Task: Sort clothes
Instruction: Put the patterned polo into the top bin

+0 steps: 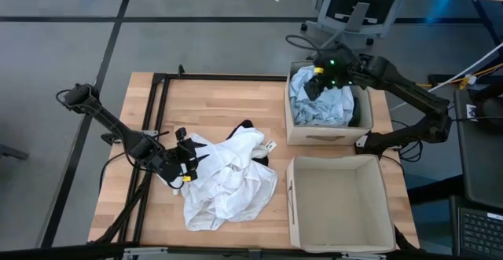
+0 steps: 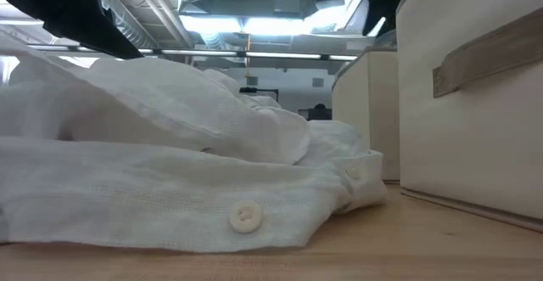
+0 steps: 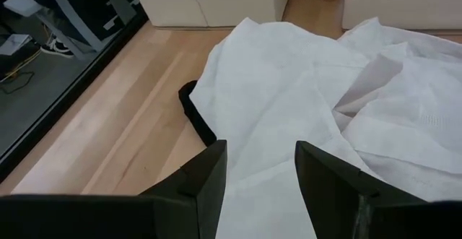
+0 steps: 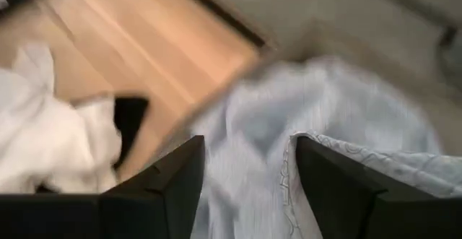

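My left fingers (image 3: 260, 188): I am holding them spread apart and empty, hovering well above the left part of the white shirt (image 1: 232, 173); nothing is sitting between them.
My right fingers (image 4: 249, 188): I am holding them parted over the far box (image 1: 292, 122), above the pale blue garment (image 1: 322, 103); the blue cloth is lying below them and I am judging it released, not gripped.
White shirt, place: it is lying crumpled in a heap in the middle of the counter (image 1: 220, 107), just beside the near box (image 1: 292, 205), which is looking empty.
Black garment (image 1: 246, 125): it is peeking out from under the white heap at the far side, and a dark strip is showing at the shirt's edge in my left wrist view.
Pale blue garment, place: it is sitting bunched inside the far box.
How the shirt will handle: I am judging it light, thin and limp, with small buttons (image 2: 246, 217); it will sag and trail, and layers may slide apart.
Where I would take hold: I am favouring a raised fold or ridge near the heap's left edge, pinching several layers at once rather than a flat single sheet.
What could go wrong: I am expecting the black piece might drag along if I pinch too deep.
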Tool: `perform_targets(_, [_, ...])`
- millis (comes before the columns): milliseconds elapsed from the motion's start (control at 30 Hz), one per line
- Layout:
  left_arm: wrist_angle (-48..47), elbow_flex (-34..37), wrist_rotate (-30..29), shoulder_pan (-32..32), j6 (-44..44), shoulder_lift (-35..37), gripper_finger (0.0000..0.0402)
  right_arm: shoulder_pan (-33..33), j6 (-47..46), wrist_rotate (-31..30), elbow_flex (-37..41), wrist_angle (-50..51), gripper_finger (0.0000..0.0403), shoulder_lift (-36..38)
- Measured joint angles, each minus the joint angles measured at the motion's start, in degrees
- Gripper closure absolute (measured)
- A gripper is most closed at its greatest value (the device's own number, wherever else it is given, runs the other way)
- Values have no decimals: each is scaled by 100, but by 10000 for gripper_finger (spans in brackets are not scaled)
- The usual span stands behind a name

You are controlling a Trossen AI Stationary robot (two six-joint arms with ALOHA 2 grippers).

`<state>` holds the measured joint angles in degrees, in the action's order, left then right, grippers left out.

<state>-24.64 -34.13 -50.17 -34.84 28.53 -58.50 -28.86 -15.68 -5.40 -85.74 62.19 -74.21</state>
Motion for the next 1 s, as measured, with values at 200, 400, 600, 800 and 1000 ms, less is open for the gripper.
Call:
perform_targets(200, [0, 0, 0, 2, 0, 0, 247, 0, 694, 314, 567, -2145, 182, 11])
perform_targets(400, [0, 0, 0, 2, 2, 0, 247, 0, 933, 626, 1290, -4428, 183, 9])
perform_targets(600, [0, 0, 2, -1, 17, 0, 247, -9, 935, 328, 877, -3233, 183, 9])
perform_targets(800, [2, 0, 2, -1, -31, 0, 247, 0, 994, 603, -621, -32, 183, 30])
perform_targets(1000, [212, -4, 1, -1, -202, 0, 247, -9, 586, 1973, -1561, 757, 183, 214])
